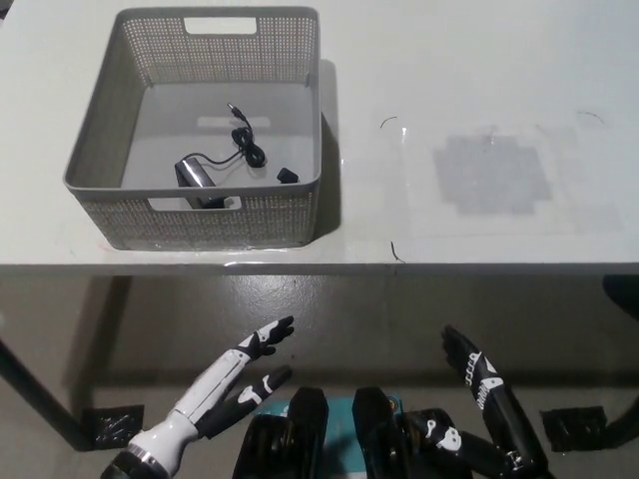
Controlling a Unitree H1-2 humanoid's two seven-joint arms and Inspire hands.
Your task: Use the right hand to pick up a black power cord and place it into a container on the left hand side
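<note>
Below the table edge, the white left hand (232, 381) hangs with fingers spread, holding nothing. The black right hand (481, 383) sits low at the right, also under the table line, fingers extended and empty. Beyond them the white table (469, 80) carries a faint grey patch (491, 177) on its right half. On the left half stands the grey basket (100, 120), perforated walls, handle slots front and back. The black cord (243, 139) lies inside on the basket floor, coiled loosely, its adapter (196, 175) towards the front wall and a small black piece (288, 175) just beside.
</note>
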